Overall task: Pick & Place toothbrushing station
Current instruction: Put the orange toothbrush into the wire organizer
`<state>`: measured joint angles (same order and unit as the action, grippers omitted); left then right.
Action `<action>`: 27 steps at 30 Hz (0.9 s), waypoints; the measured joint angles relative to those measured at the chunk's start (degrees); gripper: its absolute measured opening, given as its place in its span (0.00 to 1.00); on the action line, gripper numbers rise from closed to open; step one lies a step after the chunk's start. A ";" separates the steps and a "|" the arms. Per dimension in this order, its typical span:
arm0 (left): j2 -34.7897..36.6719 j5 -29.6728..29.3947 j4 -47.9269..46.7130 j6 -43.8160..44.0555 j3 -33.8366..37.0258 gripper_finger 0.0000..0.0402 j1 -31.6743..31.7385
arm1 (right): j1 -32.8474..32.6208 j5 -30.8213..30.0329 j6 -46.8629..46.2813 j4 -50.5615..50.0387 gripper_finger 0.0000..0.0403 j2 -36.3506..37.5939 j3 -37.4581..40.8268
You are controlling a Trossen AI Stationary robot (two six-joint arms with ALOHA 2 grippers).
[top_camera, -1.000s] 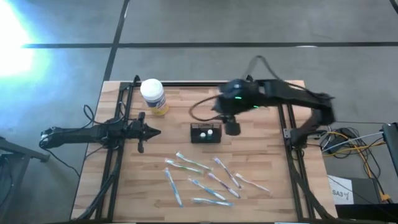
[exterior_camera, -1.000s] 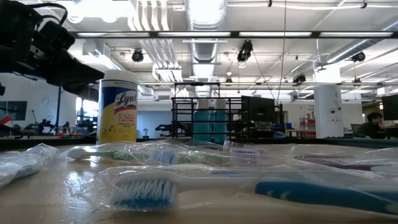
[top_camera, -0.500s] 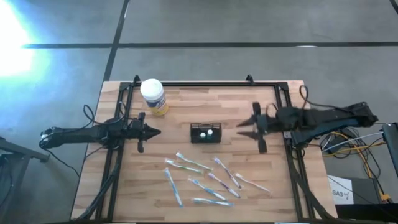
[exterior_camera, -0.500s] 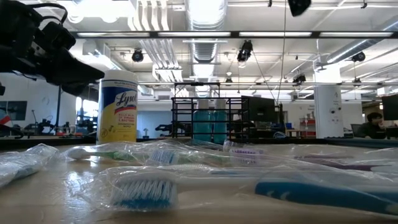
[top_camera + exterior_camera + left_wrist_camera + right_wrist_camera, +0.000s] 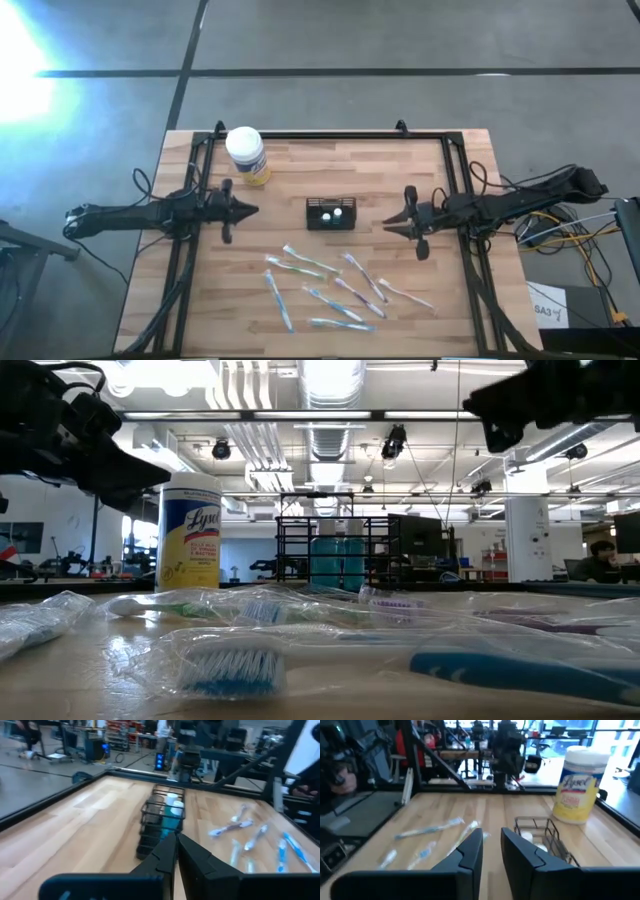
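The toothbrushing station (image 5: 331,214) is a small black wire-sided box that stands on its base in the middle of the wooden table. White and teal items sit inside it (image 5: 162,822). My left gripper (image 5: 252,211) hovers shut to its left and points level at it. My right gripper (image 5: 387,225) hovers to its right, also pointing level toward it. A narrow gap shows between that gripper's fingers in the right wrist view (image 5: 491,837). Neither gripper touches the station (image 5: 540,837).
A white-lidded yellow wipes jar (image 5: 247,155) stands at the far left. Several plastic-wrapped toothbrushes (image 5: 330,285) lie scattered across the near half of the table. Black frame rails (image 5: 465,190) run along the table's left, right and far edges.
My right gripper has drawn back from above the station toward the table's right edge and come down. It has tipped from a slant to pointing level at the station, and its fingers have drawn closer together. The station has kept its place.
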<state>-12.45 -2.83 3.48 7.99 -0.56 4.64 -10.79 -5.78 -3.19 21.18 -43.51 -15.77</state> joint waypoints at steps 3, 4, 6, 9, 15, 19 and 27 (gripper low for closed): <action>0.00 -3.73 0.15 1.69 -0.04 0.06 0.00 | -0.06 0.63 0.11 3.40 0.14 -0.07 2.37; 0.00 -4.72 0.23 2.87 -0.04 0.06 0.00 | -0.11 1.20 -0.18 4.46 0.13 -0.04 2.94; 0.00 -6.32 0.48 4.47 -0.04 0.06 0.00 | -0.13 1.55 -1.45 5.47 0.13 -0.04 3.84; 0.02 -8.11 0.56 4.63 -0.04 0.06 0.00 | -0.12 1.49 -2.41 6.22 0.13 -0.09 4.76; 0.10 -6.07 3.01 0.67 -0.04 0.06 -0.04 | -1.59 1.58 1.05 11.56 0.12 -0.05 6.67; 0.11 -2.54 3.13 0.02 -0.05 0.06 -0.07 | -2.61 1.82 3.00 17.46 0.12 0.02 7.87; 0.11 -2.31 0.62 0.00 -0.04 0.06 -0.07 | -2.71 1.23 3.84 17.24 0.12 0.31 5.41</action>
<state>-12.34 -5.15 4.10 7.99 -0.60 4.58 -13.50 -4.55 0.65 38.41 -43.20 -10.37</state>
